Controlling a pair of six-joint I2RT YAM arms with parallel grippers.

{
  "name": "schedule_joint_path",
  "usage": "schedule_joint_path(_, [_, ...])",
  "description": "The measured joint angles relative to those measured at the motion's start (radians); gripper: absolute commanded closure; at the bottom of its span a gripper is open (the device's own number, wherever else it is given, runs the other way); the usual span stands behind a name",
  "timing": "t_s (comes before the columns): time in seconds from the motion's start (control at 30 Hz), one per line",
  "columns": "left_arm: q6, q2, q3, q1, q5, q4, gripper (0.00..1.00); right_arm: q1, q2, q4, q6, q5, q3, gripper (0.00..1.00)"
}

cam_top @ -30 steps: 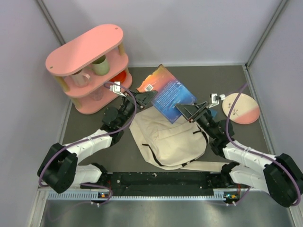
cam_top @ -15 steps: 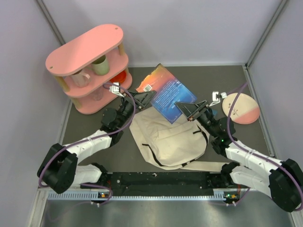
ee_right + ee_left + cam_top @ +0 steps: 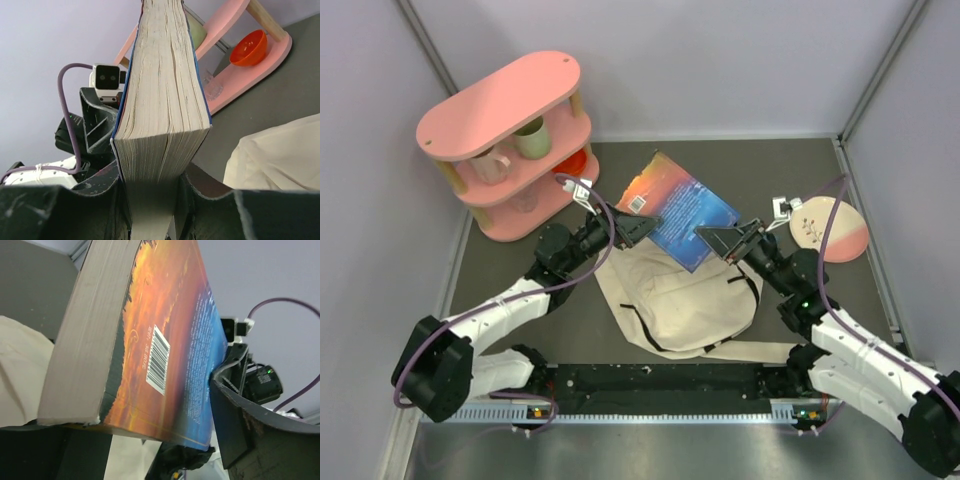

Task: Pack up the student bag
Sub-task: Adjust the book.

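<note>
The student bag (image 3: 680, 300), a cream canvas backpack with black trim, lies flat on the dark table between my arms. Just behind it a thick book (image 3: 680, 205) with an orange and blue cover is held tilted above the table. My right gripper (image 3: 718, 238) is shut on the book's near right edge; in the right wrist view both fingers (image 3: 100, 195) press the page block of the book (image 3: 162, 90). My left gripper (image 3: 642, 226) stands open at the book's left corner, its jaws apart on either side of the book (image 3: 165, 330).
A pink two-tier shelf (image 3: 510, 140) with cups and an orange bowl (image 3: 573, 160) stands at the back left. A pink and cream plate (image 3: 828, 228) lies at the right, behind my right arm. Pale walls enclose the table.
My right gripper has closed on the book's right edge. My left gripper, which had gripped the left corner, has opened. The book has shifted slightly toward the bag.
</note>
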State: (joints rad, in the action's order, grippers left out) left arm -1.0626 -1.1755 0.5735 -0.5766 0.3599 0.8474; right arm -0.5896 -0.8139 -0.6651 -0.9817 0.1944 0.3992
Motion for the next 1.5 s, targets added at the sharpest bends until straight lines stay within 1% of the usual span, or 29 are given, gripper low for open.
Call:
schedule_joint_path(0.2, [0.100, 0.011, 0.008, 0.040, 0.080, -0.073, 0.23, 0.049, 0.019, 0.030, -0.026, 0.080, -0.002, 1.00])
schedule_joint_path(0.37, [0.124, 0.011, 0.016, 0.088, 0.127, -0.067, 0.23, 0.090, 0.005, 0.033, -0.077, 0.224, -0.020, 1.00])
schedule_joint_path(0.5, [0.135, 0.008, 0.027, 0.126, 0.200, -0.080, 0.23, 0.114, -0.008, 0.035, -0.097, 0.285, -0.021, 1.00])
schedule_joint_path(0.63, [0.158, -0.016, 0.085, 0.149, 0.299, -0.116, 0.25, 0.131, -0.018, 0.018, -0.094, 0.316, -0.017, 1.00])
schedule_joint_path(0.67, [0.162, -0.028, 0.101, 0.154, 0.324, -0.117, 0.27, 0.137, -0.018, 0.019, -0.092, 0.324, -0.013, 1.00])
schedule_joint_path(0.73, [0.167, -0.055, 0.127, 0.161, 0.362, -0.116, 0.34, 0.148, -0.019, 0.023, -0.081, 0.336, -0.003, 1.00])
schedule_joint_path(0.83, [0.164, -0.083, 0.148, 0.169, 0.404, -0.115, 0.49, 0.166, -0.018, 0.039, -0.055, 0.361, 0.009, 1.00])
schedule_joint_path(0.87, [0.165, -0.087, 0.148, 0.170, 0.417, -0.116, 0.51, 0.171, -0.018, 0.045, -0.044, 0.369, 0.010, 1.00])
schedule_joint_path(1.0, [0.175, -0.100, 0.154, 0.171, 0.468, -0.134, 0.49, 0.188, -0.014, 0.076, -0.030, 0.399, 0.017, 1.00])
schedule_joint_path(1.03, [0.176, -0.104, 0.161, 0.171, 0.479, -0.144, 0.47, 0.193, -0.011, 0.087, -0.027, 0.404, 0.021, 1.00])
schedule_joint_path(1.07, [0.179, -0.110, 0.170, 0.171, 0.491, -0.153, 0.43, 0.196, -0.009, 0.090, -0.022, 0.408, 0.023, 1.00])
schedule_joint_path(1.13, [0.183, -0.119, 0.186, 0.171, 0.510, -0.166, 0.36, 0.201, -0.009, 0.097, -0.015, 0.415, 0.031, 1.00])
schedule_joint_path(1.3, [0.198, -0.135, 0.217, 0.174, 0.566, -0.183, 0.30, 0.215, -0.014, 0.127, 0.012, 0.447, 0.061, 1.00])
schedule_joint_path(1.5, [0.231, -0.137, 0.246, 0.168, 0.610, -0.236, 0.29, 0.215, -0.013, 0.182, 0.023, 0.530, 0.061, 1.00])
